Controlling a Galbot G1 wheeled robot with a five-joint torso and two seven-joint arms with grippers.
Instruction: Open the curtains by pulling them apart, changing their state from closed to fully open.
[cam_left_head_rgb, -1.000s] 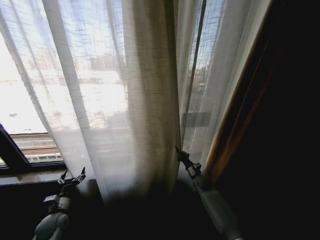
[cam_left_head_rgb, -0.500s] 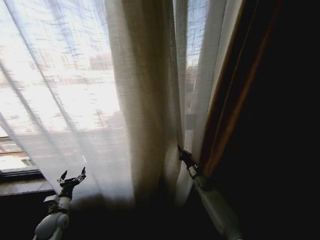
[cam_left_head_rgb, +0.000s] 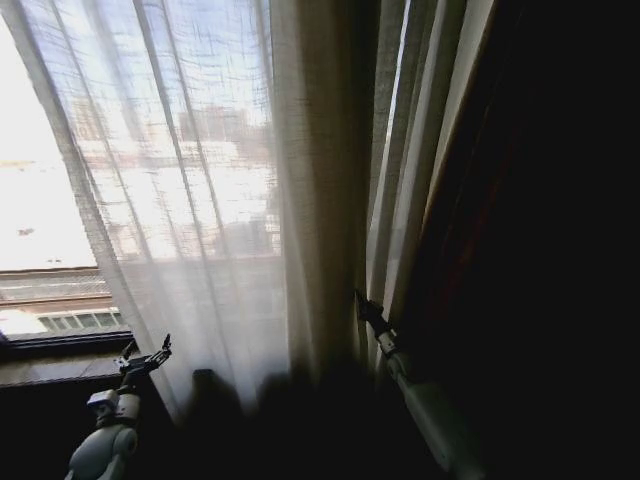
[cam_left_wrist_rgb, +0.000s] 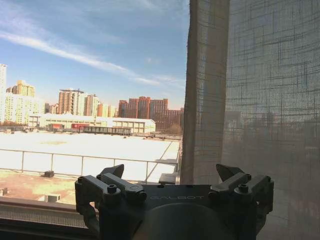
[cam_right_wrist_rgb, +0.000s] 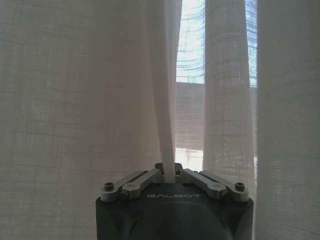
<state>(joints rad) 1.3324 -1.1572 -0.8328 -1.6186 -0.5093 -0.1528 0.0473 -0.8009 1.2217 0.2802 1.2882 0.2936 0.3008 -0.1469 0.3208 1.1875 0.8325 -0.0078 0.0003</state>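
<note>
Right hand pinching curtains edge.

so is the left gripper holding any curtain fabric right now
No, the left gripper is open, with the curtain edge hanging free beyond it.

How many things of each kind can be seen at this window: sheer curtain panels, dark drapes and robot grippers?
Sheer white curtain panels: 2 (left panel, right panel)
Dark drapes: 1
Grippers: 2 (left gripper open beside the left panel's edge, right gripper shut on a fold of curtain)
Total: 5
</note>
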